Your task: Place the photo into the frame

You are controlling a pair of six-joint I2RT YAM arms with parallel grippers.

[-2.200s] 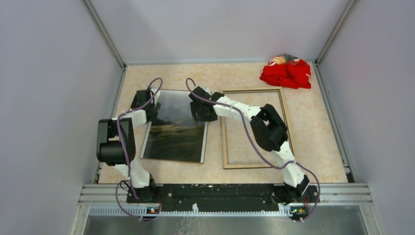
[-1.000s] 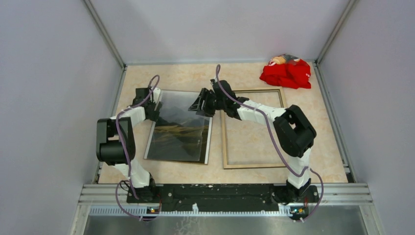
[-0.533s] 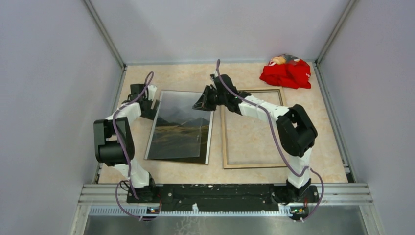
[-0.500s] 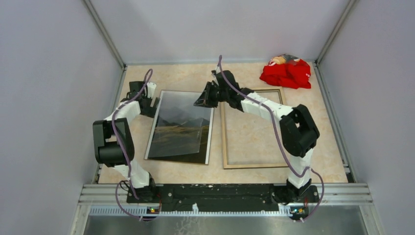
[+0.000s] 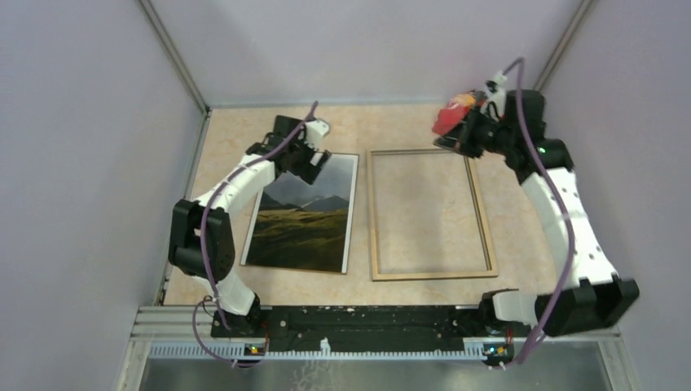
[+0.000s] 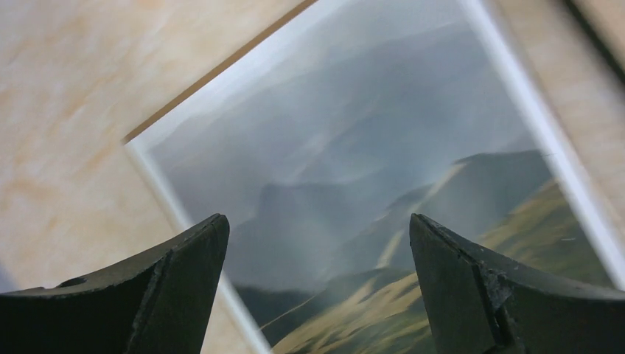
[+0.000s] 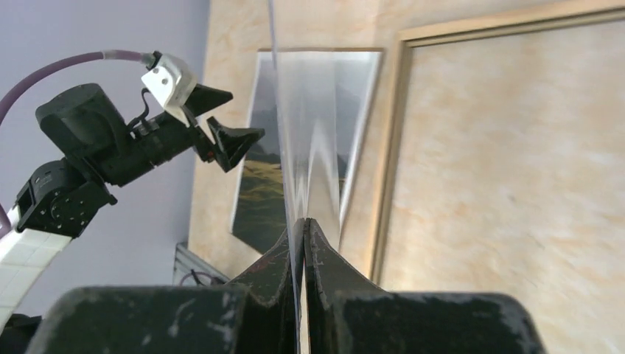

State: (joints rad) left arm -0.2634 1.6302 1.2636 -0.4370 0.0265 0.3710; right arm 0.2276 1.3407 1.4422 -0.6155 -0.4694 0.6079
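The photo (image 5: 303, 213) is misty grey over green, the frame (image 5: 373, 213) tan, the table (image 5: 236, 134) marbled beige.

red cloth (image 5: 446, 122) bunched at far right corner of beige marbled table (image 5: 236, 138). clear sheet (image 7: 309, 133) upright, seen edge-on. grey walls (image 5: 81, 163) around.

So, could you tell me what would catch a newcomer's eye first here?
The large rectangular mountain photo lies flat under the open left gripper. Beside it lies the empty tan wooden frame; near its far right corner the shut right gripper pinches a thin clear sheet.
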